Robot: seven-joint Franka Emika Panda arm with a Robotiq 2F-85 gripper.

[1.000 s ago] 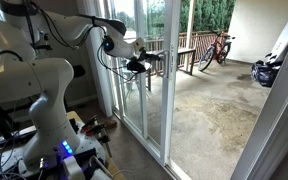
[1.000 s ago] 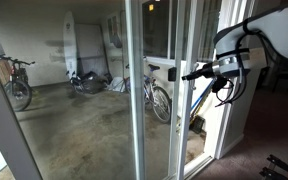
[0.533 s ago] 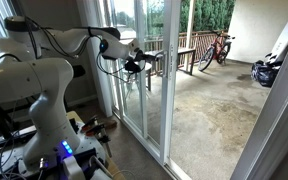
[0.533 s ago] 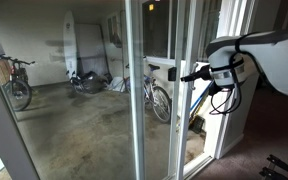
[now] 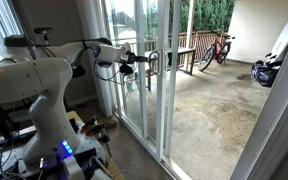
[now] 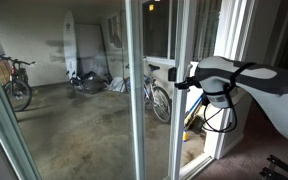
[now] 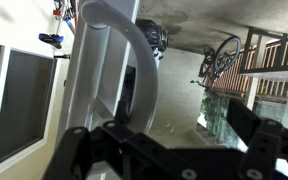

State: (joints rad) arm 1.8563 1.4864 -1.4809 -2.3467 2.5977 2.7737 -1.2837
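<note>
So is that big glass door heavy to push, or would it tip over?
Probably heavy: the sliding glass door is a tall pane in a frame. It likely won't tip, since it seems to sit in a floor track, so it should slide sideways. Its curved handle looks stiff and smooth, so the open gripper might slip.

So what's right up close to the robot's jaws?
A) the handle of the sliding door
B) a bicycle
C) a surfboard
A: in the wrist view the curved grey door handle rises just ahead of the open jaws, while the bicycle stands far off, outside on the patio.
</note>
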